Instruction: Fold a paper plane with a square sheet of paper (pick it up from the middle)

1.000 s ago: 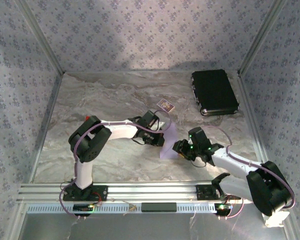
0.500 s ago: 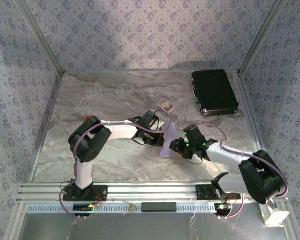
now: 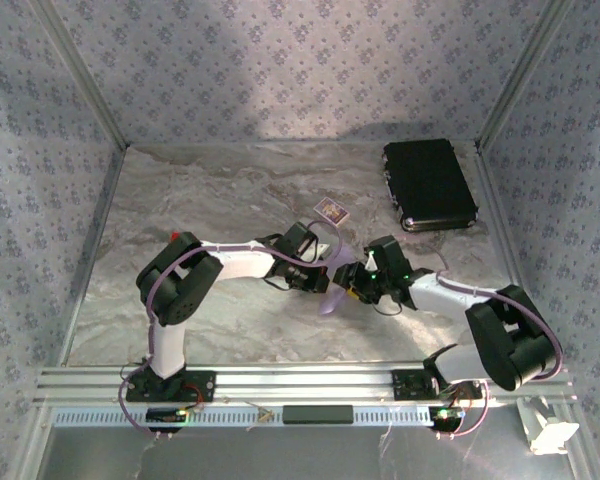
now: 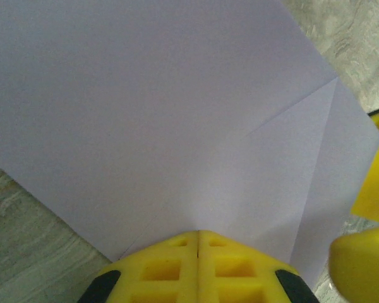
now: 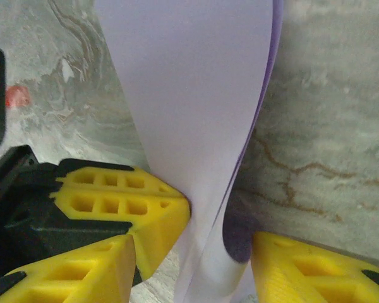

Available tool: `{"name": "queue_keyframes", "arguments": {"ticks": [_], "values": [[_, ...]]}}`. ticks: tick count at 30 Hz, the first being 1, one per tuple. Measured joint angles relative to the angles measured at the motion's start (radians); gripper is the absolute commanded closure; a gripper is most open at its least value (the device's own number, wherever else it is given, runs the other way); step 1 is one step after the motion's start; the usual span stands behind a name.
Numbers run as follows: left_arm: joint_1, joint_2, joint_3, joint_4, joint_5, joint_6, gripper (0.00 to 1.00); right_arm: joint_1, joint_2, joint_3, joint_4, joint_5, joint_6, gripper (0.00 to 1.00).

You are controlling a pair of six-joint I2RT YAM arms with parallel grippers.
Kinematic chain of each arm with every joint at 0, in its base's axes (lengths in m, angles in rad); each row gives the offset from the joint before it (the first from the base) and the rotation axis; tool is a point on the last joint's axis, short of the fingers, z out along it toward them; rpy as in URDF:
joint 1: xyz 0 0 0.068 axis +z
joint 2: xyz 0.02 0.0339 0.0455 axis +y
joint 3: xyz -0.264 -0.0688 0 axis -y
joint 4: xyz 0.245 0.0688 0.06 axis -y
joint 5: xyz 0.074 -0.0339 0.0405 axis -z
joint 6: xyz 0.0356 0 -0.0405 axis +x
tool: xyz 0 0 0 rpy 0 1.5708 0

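The square sheet of paper (image 3: 330, 298) is pale lilac and stands off the marble table between the two arms. It has a folded flap with a diagonal crease (image 4: 290, 113). My left gripper (image 3: 320, 272) is shut on the sheet's lower edge, its yellow fingertips (image 4: 199, 243) pressed together. The right gripper (image 3: 352, 285) is open and straddles the sheet's curled edge (image 5: 240, 158), one finger (image 5: 316, 271) on each side. The paper sits in that gap without being pinched. The left gripper's fingers (image 5: 123, 199) touch the paper right beside it.
A small patterned card (image 3: 330, 211) lies just beyond the grippers. A black case (image 3: 429, 185) sits at the back right, and a small red block (image 3: 172, 236) by the left arm's elbow. Patterned walls enclose the table, and an aluminium rail (image 3: 280, 380) runs along the front.
The right gripper has swung left and forward up to the paper, ending against the left gripper, and its jaws have widened. The left arm has stayed still, shut on the sheet.
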Motion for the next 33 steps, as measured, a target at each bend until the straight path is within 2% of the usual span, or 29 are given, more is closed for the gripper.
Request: {"name": "queue_keyframes", "arguments": {"ticks": [23,33], "values": [[0.000,-0.002,-0.006,0.012,0.004,-0.014,0.96,-0.141,0.118,-0.004,0.132,-0.153,-0.065,0.62],[0.000,-0.004,-0.011,0.018,0.003,-0.014,0.95,-0.161,0.153,-0.026,0.187,-0.176,-0.080,0.74]]}}
